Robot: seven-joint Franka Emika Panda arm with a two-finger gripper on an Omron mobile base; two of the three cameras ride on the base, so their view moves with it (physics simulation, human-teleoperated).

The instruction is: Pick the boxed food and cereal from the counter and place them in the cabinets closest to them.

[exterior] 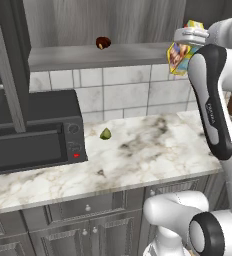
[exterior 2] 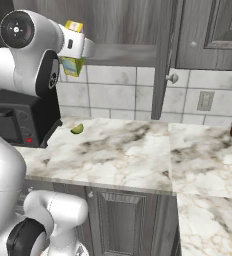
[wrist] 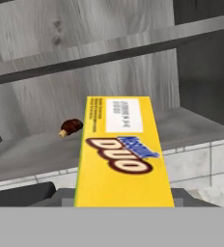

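The cereal (wrist: 122, 154), one yellow box, is clamped in the pincer (exterior: 188, 37) at the open cabinets' (wrist: 46, 149) shelf lip. One small brown item (exterior: 103, 43) sits far back; one green piece (exterior: 105, 134) lies on the counter (exterior: 153, 155).

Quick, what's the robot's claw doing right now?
Claw: closed on the cereal, held up in front of the open cabinets.

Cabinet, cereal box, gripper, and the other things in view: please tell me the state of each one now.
cabinet: open, its shelf floor exposed.
cereal: held in the air before the shelf, not yet on it.
gripper: shut on the cereal.
small brown item: lying on the cabinet shelf.
green piece: lying on the counter.
microwave: door closed.
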